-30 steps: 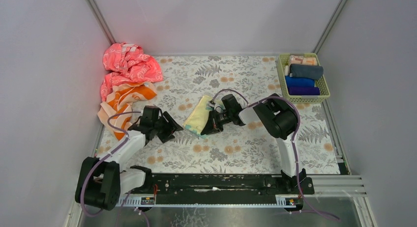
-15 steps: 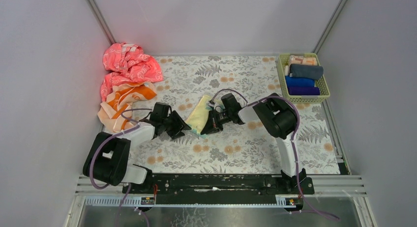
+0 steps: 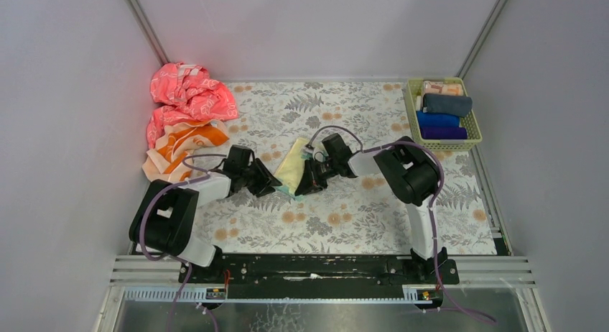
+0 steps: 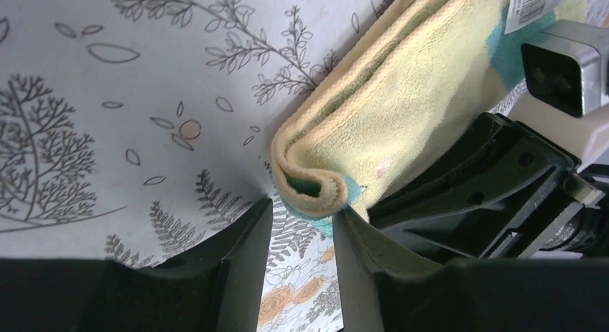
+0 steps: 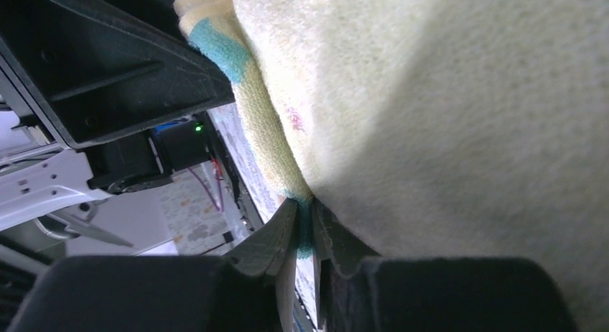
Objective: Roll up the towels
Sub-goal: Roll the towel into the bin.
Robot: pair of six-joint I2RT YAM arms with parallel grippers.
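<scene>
The folded pale yellow towel (image 3: 289, 170) with teal patches is seen lying mid-table on the floral cover (image 3: 359, 217). Its teal edge is pinched between the closely set jaws of the right gripper (image 5: 304, 218). The left gripper (image 4: 301, 215) is closing on the towel's curled end, which is located between its fingertips. The orange towel (image 3: 183, 146) is heaped at the far left.

A lab test booth: plain grey walls (image 3: 316, 30), aluminium framing (image 3: 495, 269), patterned tabletop (image 3: 359, 102).
</scene>
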